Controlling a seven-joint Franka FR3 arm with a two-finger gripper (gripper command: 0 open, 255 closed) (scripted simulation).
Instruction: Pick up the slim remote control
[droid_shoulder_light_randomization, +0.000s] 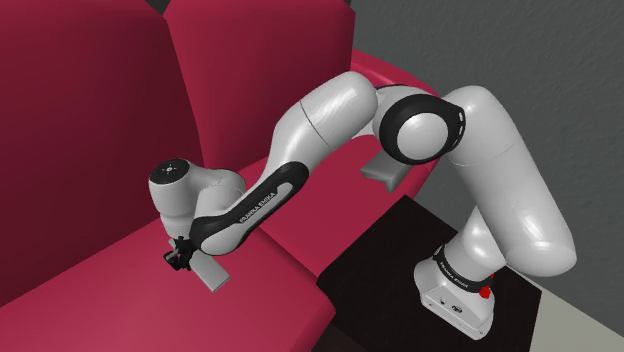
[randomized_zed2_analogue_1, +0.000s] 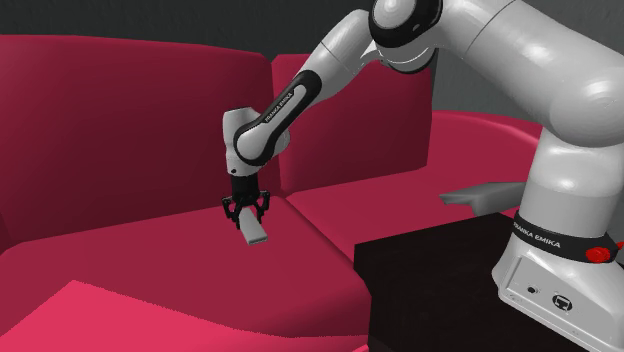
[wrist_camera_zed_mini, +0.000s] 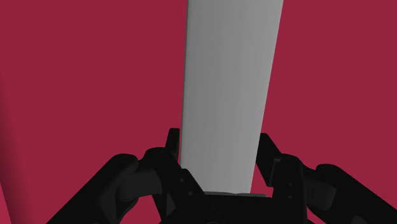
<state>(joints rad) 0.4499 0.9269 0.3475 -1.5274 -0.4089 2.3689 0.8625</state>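
The slim remote control (wrist_camera_zed_mini: 229, 95) is a plain grey flat slab lying lengthwise on the red sofa seat (droid_shoulder_light_randomization: 110, 315). My black gripper (wrist_camera_zed_mini: 219, 145) is shut on its near end, with one finger (wrist_camera_zed_mini: 172, 145) pressed against each long side. From the shoulder view the gripper (droid_shoulder_light_randomization: 188, 260) points down at the seat, and the remote (droid_shoulder_light_randomization: 210, 273) sticks out from under it toward the front edge. In the second exterior view the remote (randomized_zed2_analogue_1: 255, 233) juts from the gripper (randomized_zed2_analogue_1: 245, 214) just at the seat; I cannot tell whether it still touches the cushion.
Red sofa backrests (droid_shoulder_light_randomization: 90, 110) rise behind the seat. A second grey flat object (droid_shoulder_light_randomization: 385, 173) lies on the sofa's seat near the arm's elbow. The dark stand box (droid_shoulder_light_randomization: 385, 255) sits against the sofa's front.
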